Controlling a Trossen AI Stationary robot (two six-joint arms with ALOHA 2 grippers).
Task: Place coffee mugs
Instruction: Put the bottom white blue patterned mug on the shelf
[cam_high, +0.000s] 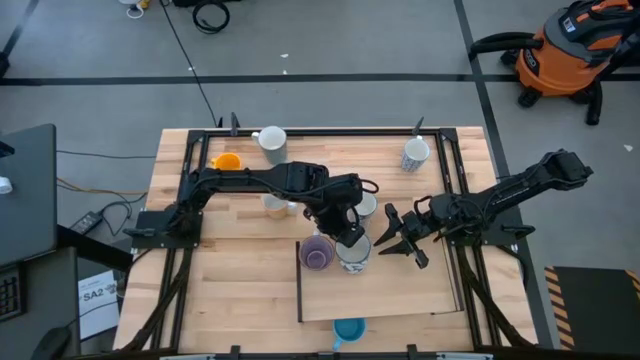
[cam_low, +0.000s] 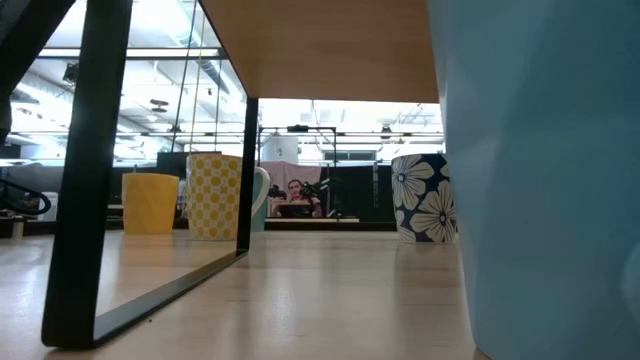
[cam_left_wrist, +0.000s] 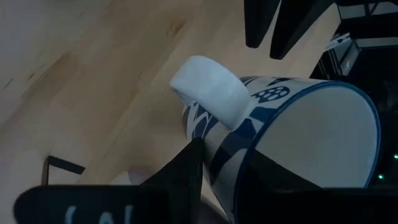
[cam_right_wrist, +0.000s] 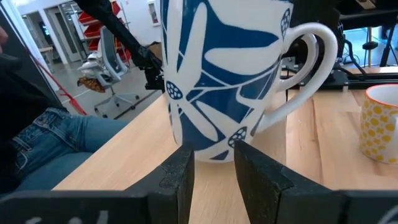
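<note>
Left pincer (cam_high: 349, 238) pinches the blue-patterned mug's (cam_high: 354, 252) rim; it should part fully before lifting, while the right pincer (cam_high: 393, 236) waits parted.

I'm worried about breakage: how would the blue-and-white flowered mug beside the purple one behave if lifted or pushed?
The blue-and-white mug looks like glazed ceramic: probably rigid, fairly heavy for its size, slippery and chip-prone. Its sides taper to a narrower base, but a low push should slide it, not tip it. The handle may swing it round.
</note>
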